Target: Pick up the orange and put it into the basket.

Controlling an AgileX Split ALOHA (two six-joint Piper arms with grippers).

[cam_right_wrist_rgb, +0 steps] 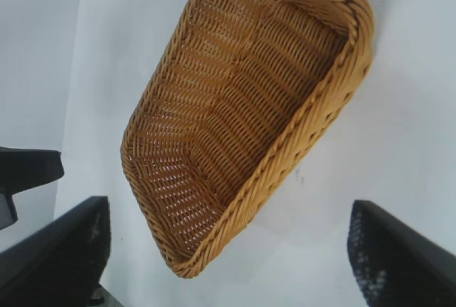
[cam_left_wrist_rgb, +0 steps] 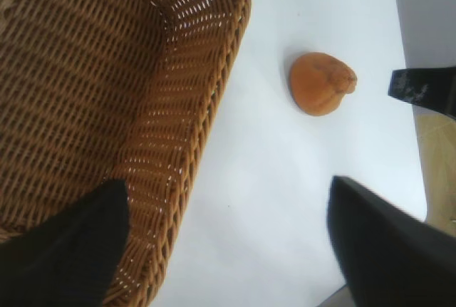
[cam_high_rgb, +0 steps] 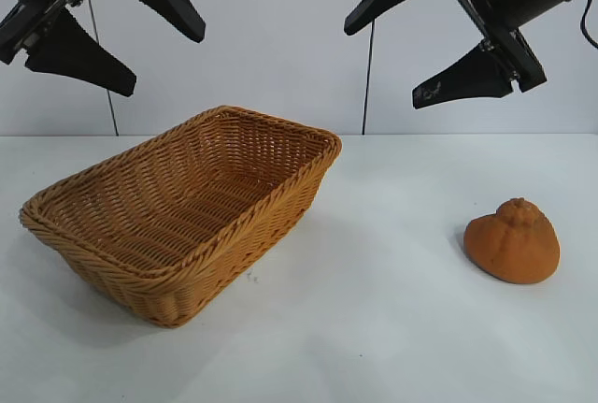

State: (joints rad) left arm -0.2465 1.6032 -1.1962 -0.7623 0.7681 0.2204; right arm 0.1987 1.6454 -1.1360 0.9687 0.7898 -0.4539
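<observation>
Orange sits on table well apart from basket; both hands spread, seemingly empty

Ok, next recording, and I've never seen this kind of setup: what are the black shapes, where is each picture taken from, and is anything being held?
The black shapes are the claws of two robot arms. The front picture faces them: left claw and right claw hang above a white table, both open and empty. The other two pictures come from cameras on each arm's wrist, looking down past its own fingers. On the table stand a wicker basket with nothing visible in it, and an orange, lying apart from the basket on the right arm's side. Nothing is held.
</observation>
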